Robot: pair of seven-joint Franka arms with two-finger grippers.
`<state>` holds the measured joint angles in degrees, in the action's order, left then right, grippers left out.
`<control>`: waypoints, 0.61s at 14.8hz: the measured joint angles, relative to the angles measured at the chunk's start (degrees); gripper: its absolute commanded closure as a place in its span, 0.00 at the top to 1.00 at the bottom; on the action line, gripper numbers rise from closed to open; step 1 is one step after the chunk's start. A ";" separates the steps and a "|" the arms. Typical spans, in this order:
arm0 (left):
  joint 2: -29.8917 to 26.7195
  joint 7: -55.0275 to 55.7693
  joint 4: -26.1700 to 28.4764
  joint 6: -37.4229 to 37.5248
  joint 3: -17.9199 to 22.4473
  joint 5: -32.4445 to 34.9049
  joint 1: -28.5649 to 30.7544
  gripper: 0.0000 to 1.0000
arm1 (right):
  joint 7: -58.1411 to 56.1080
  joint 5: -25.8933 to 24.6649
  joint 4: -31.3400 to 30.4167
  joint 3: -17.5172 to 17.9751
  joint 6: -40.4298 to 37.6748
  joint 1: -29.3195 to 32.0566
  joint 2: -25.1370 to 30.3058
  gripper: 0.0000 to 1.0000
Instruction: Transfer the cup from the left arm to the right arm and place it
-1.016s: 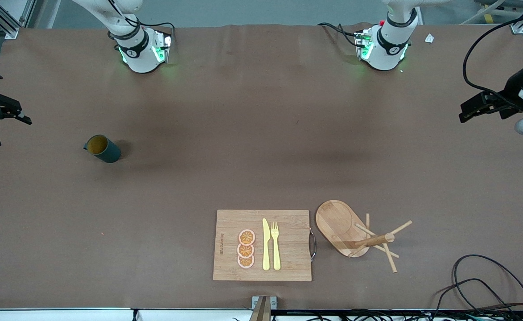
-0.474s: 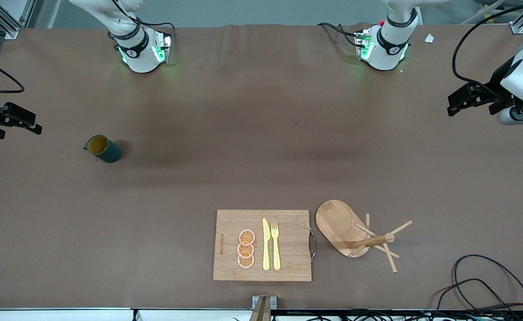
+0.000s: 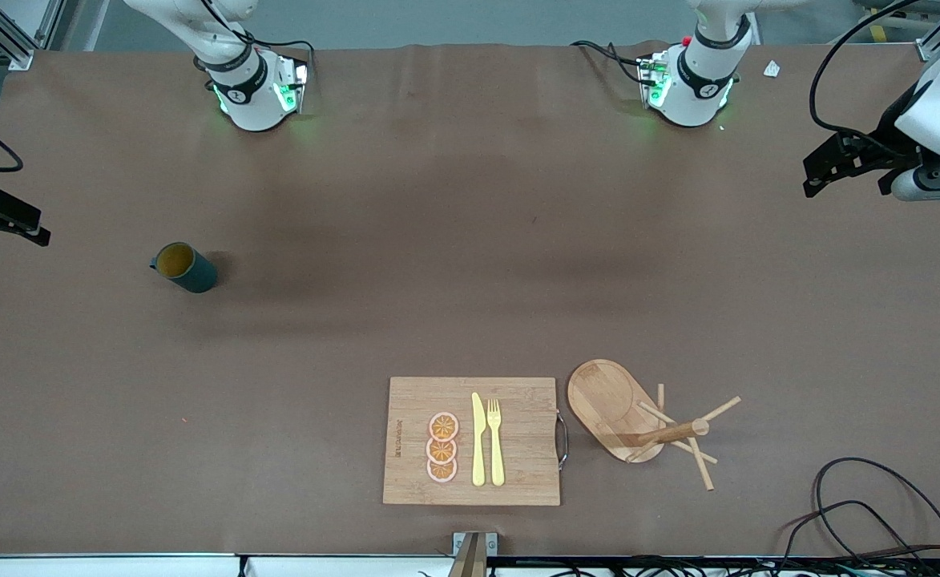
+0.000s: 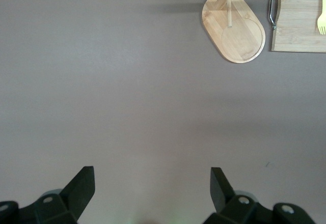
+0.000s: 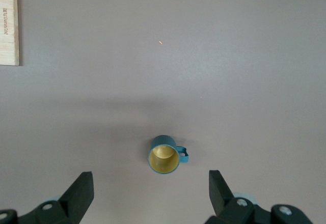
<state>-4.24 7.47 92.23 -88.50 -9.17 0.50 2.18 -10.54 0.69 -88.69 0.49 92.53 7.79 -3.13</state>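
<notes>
Two grippers spread wide, empty: right gripper (image 3: 5, 220) near cup (image 3: 185, 268), upright on bench (image 3: 470, 240) at right arm's end; left gripper (image 3: 826, 172) well apart, over left arm's end.

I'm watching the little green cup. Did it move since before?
No. The cup sits at the same spot on the table, equally far from the cutting board.

1. Bare brown table (image 3: 470, 264) runs from the robot-base edge to the middle.
2. A cup (image 3: 185, 268) stands alone toward the right arm's end (open room all round).
3. Cutting board (image 3: 472, 441) and wooden rack (image 3: 638, 421) crowd the camera-side edge.
</notes>
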 measured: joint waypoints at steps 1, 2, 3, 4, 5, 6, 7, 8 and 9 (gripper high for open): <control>0.00 0.00 -0.02 -0.06 0.01 0.00 0.00 1.00 | 0.00 -0.01 0.07 0.00 0.00 -0.01 -0.12 1.00; 0.00 0.00 -0.09 0.02 0.01 0.00 0.02 1.00 | 0.00 -0.01 0.16 0.01 0.00 -0.04 -0.18 1.00; 0.01 0.00 -0.17 0.18 0.03 0.00 0.07 1.00 | 0.00 -0.01 0.29 0.03 0.00 -0.09 -0.20 1.00; 0.01 0.00 -0.23 0.37 0.06 0.00 0.12 1.00 | 0.00 -0.01 0.37 0.06 0.00 -0.17 -0.20 1.00; 0.01 0.00 -0.27 0.46 0.08 0.00 0.17 1.00 | 0.00 -0.01 0.41 0.10 0.00 -0.25 -0.21 1.00; 0.01 0.00 -0.28 0.52 0.09 0.00 0.20 1.00 | 0.02 -0.01 0.42 0.13 -0.01 -0.31 -0.21 1.00; 0.02 0.00 -0.28 0.59 0.09 0.00 0.22 1.00 | 0.02 -0.01 0.42 0.14 -0.03 -0.32 -0.23 1.00; 0.03 0.00 -0.28 0.69 0.09 0.00 0.22 1.00 | 0.02 -0.01 0.42 0.14 -0.06 -0.32 -0.25 1.00; 0.04 0.00 -0.28 0.75 0.09 0.00 0.22 1.00 | 0.02 -0.01 0.42 0.14 -0.07 -0.32 -0.27 1.00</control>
<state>-4.20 7.47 91.96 -87.75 -9.08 0.50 2.41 -10.52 0.68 -88.27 0.64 92.47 7.47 -3.41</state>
